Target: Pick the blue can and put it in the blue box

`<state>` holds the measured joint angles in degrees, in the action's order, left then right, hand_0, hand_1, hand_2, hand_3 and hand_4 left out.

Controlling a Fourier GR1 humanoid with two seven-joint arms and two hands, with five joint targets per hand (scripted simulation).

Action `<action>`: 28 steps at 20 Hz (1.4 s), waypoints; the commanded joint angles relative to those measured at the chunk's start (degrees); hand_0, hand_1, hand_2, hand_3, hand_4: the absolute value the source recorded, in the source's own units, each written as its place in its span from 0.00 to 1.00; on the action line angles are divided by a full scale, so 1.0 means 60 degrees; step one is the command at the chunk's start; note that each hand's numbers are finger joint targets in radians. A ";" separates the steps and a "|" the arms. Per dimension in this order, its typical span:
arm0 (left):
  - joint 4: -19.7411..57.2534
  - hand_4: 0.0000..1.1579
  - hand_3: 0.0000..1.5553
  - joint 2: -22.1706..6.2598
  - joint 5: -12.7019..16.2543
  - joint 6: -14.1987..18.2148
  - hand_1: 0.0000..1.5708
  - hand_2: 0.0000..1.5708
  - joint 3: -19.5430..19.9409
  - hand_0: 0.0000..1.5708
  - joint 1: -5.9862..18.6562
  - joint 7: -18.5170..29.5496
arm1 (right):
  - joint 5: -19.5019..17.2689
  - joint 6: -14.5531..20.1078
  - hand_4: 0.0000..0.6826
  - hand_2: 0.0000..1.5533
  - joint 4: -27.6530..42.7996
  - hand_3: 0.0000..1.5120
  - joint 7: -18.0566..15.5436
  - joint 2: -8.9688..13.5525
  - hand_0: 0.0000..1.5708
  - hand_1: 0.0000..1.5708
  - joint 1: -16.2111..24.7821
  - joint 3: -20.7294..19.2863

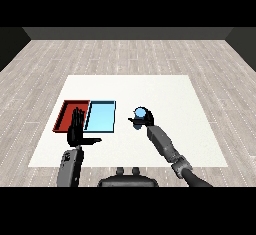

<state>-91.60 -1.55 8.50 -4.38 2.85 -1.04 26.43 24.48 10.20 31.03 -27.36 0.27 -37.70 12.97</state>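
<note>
White desk [150, 86]: my right robot hand [145, 119] curls round blue can [140, 112]; blue tray [101, 116] to its left; left robot hand [77, 129] open.

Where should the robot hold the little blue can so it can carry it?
Around its round side, about the middle, coming in from the right. The blue can appears to stand upright on the table, so its curved wall fits inside curled fingers. The right hand already curls round it that way.
</note>
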 commanded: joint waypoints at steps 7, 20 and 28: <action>0.0265 0.00 0.00 0.0178 -0.0449 0.0086 0.00 0.00 -0.0452 0.00 0.0053 -0.0038 | -0.0483 0.0534 0.95 0.94 0.1061 0.93 -0.0185 -0.0039 0.95 0.95 0.0161 0.0266; 0.1321 0.00 0.00 0.0256 -0.0350 0.0387 0.00 0.00 -0.1647 0.00 0.0868 -0.0852 | -0.1392 0.0263 0.97 0.93 0.3334 0.94 0.0632 0.0096 0.92 0.92 -0.0145 -0.0015; 0.1836 0.00 0.00 0.0257 -0.0355 0.0975 0.00 0.00 -0.2056 0.00 0.1561 -0.1239 | -0.2192 0.0122 0.96 0.92 0.5739 0.93 0.1350 0.0139 0.91 0.91 0.1428 0.0075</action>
<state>-81.64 -0.07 6.14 0.08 -8.14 7.21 19.36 13.41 11.33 58.69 -21.83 0.94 -33.22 13.17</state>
